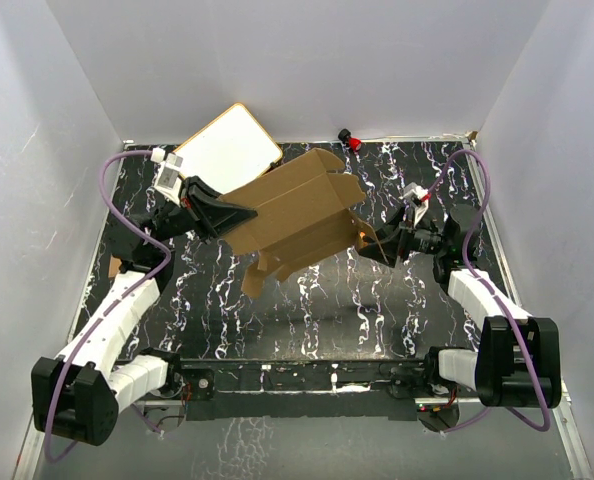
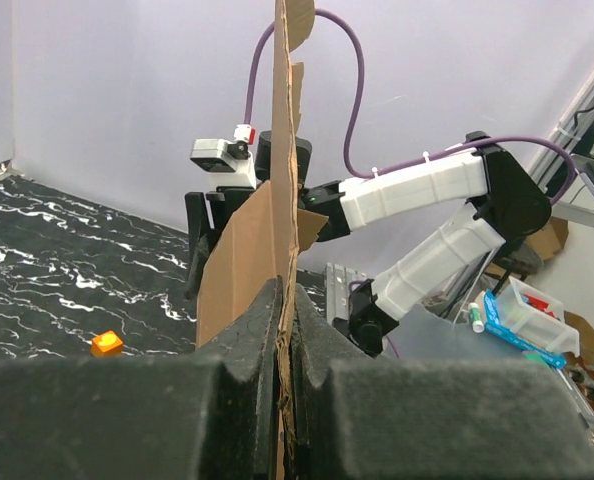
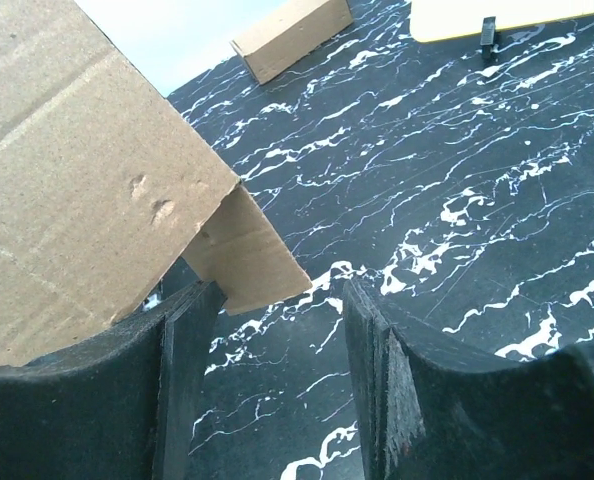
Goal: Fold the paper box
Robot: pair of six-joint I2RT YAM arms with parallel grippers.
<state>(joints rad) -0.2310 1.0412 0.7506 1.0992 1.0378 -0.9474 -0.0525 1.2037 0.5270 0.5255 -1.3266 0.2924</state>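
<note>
Two arms: both reach in toward the paper box (image 1: 297, 212), one from each side.
Box place: paper box sits over the middle of the table (image 1: 307, 320), toward the far half, between the two grippers.
Box shape: brown cardboard, part-opened, flaps sticking out at the far and near ends.
Left tool: left gripper (image 1: 245, 215) clenched on the box's left edge; in the wrist view the pads (image 2: 247, 340) pinch a thin cardboard panel (image 2: 252, 250) that stands edge-on and upright.
Right tool: right gripper (image 1: 365, 243) at the box's right end, jaws apart, grasping nothing.
Right wrist detail: a corner tab of the box (image 3: 77, 180) hangs just above the left finger (image 3: 182, 350); bare table shows in the gap; contact with that finger hard to tell.
Far left corner: white board (image 1: 227, 148) with tan rim, behind the box.
Left edge: small carton (image 3: 292, 35) lying on the table, well apart from the box.
Far edge: small red object (image 1: 352, 138).
Left wrist view: small orange piece (image 2: 107, 343) on the table.
</note>
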